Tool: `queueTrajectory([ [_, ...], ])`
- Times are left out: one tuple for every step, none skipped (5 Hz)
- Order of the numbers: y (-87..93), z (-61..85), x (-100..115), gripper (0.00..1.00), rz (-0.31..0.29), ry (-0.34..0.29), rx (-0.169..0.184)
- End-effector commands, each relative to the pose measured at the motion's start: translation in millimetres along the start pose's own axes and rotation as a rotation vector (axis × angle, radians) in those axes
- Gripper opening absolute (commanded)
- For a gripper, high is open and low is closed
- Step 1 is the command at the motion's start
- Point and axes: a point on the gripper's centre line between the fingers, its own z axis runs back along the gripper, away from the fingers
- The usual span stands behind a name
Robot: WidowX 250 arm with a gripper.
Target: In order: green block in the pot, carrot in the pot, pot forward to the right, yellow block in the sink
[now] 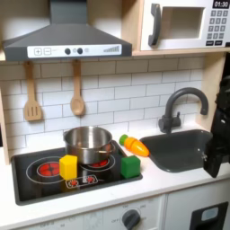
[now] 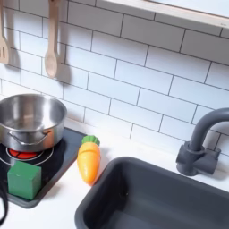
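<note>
The silver pot (image 1: 88, 141) stands on the back of the black stovetop (image 1: 36, 171), and it sits at the left in the second exterior view (image 2: 27, 119). The green block (image 1: 131, 166) rests at the stove's front right corner, seen close up as a green block (image 2: 24, 179) in the second exterior view. Between stove and sink lies the carrot (image 1: 135, 144), (image 2: 88, 159). The yellow block (image 1: 68, 166) sits at the stove's front, before the pot. The dark sink (image 1: 184, 149), (image 2: 152, 197) holds nothing. My gripper (image 1: 215, 164) hangs at the first exterior view's right edge, beside the sink; its jaws are too dark to read.
A dark arched faucet (image 1: 182, 106), (image 2: 202, 143) rises behind the sink. Wooden utensils (image 1: 32, 94) hang on the tiled wall, with a hood and a microwave (image 1: 184, 24) overhead. The white counter's front edge (image 1: 90, 199) runs below the stove.
</note>
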Motion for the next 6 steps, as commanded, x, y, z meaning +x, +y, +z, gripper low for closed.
queueTrajectory([
  [0.0,0.0,0.0,1.00,0.000,0.000,0.000],
  [5.6,1.5,14.8,1.00,0.000,-0.032,-0.004],
  [12.0,-0.8,32.8,1.00,0.015,-0.036,-0.026],
  [18.0,-0.3,54.3,1.00,0.014,-0.043,-0.050],
  [24.8,-5.3,74.8,1.00,0.022,-0.041,-0.070],
  [30.7,-14.5,95.2,1.00,0.003,-0.058,-0.050],
])
